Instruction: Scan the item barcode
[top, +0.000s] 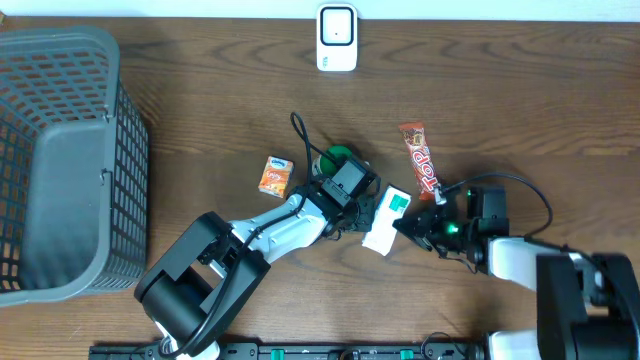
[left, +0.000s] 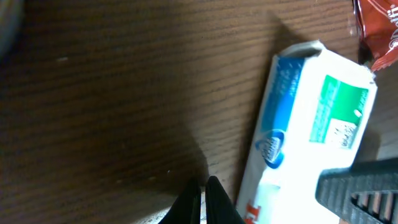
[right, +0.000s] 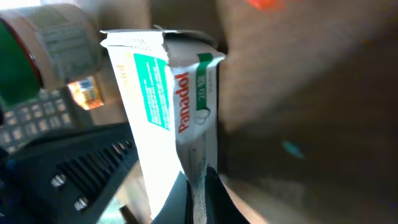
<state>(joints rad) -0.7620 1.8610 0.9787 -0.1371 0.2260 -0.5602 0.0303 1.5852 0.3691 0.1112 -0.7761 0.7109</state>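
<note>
The item is a white Panadol box (top: 385, 215) with a green and blue label, lying near the table's middle. My right gripper (top: 408, 222) is shut on its right end; in the right wrist view the fingertips (right: 200, 183) pinch a thin edge of the box (right: 165, 93). My left gripper (top: 358, 200) is shut with nothing in it, its tips (left: 204, 186) just left of the box (left: 311, 118). No barcode shows on the faces I see. The white scanner (top: 337, 38) stands at the far edge.
A grey basket (top: 60, 160) fills the left side. A red candy bar (top: 420, 160) lies just beyond the box, with a small orange carton (top: 276, 176) and a green-lidded jar (top: 335, 157) to its left. A black cable (top: 300, 130) loops nearby.
</note>
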